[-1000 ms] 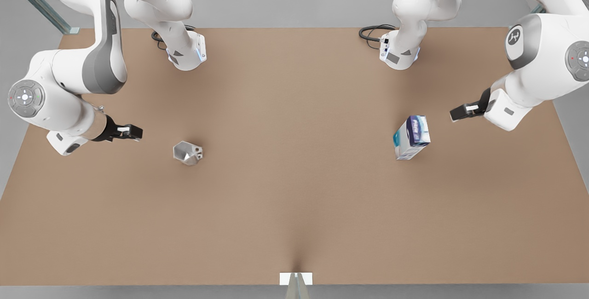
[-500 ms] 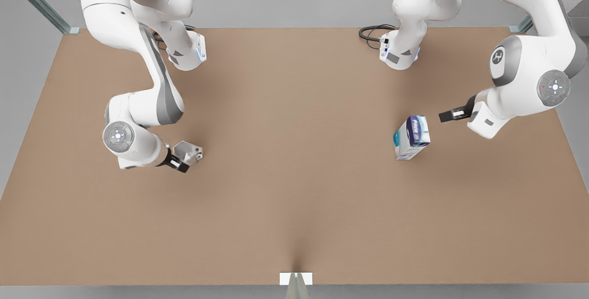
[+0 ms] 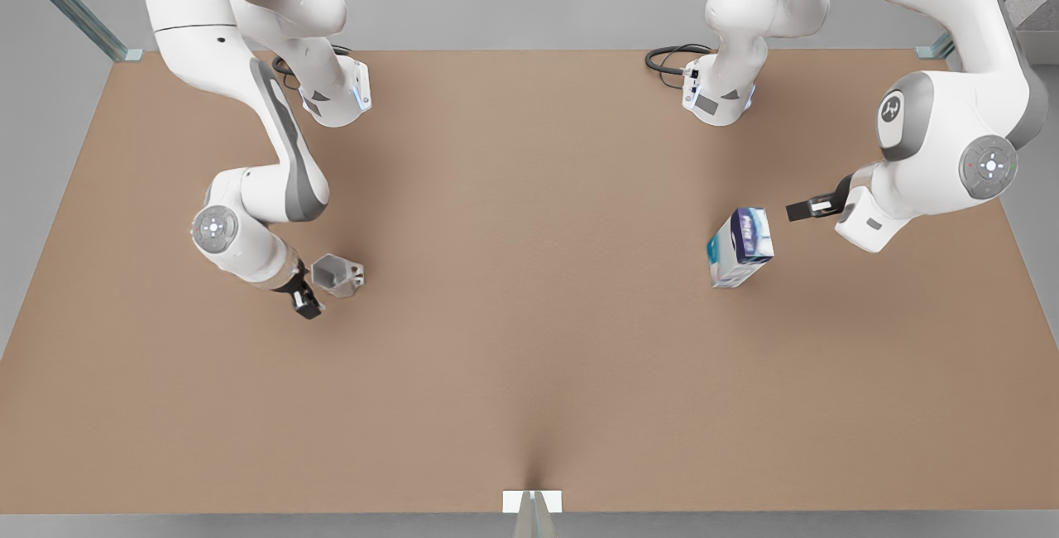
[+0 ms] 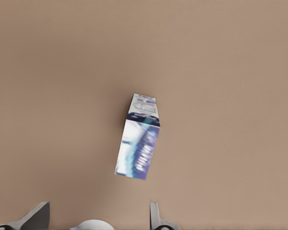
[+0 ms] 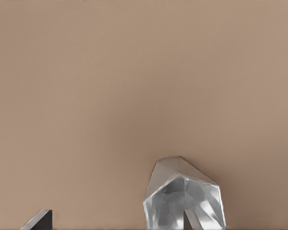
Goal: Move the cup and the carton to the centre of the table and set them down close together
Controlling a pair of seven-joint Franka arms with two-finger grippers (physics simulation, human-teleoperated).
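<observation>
Silver cup [image 3: 337,275] beside right gripper [image 3: 308,291] fingers [image 5: 194,221], carton [image 3: 740,247] apart

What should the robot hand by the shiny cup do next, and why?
Probably shift over to line its fingers up with the cup. The right gripper is open and low beside the cup, and the right wrist view shows one finger overlapping the cup and the other well to the side. The left gripper is open near the carton, not touching it.
</observation>
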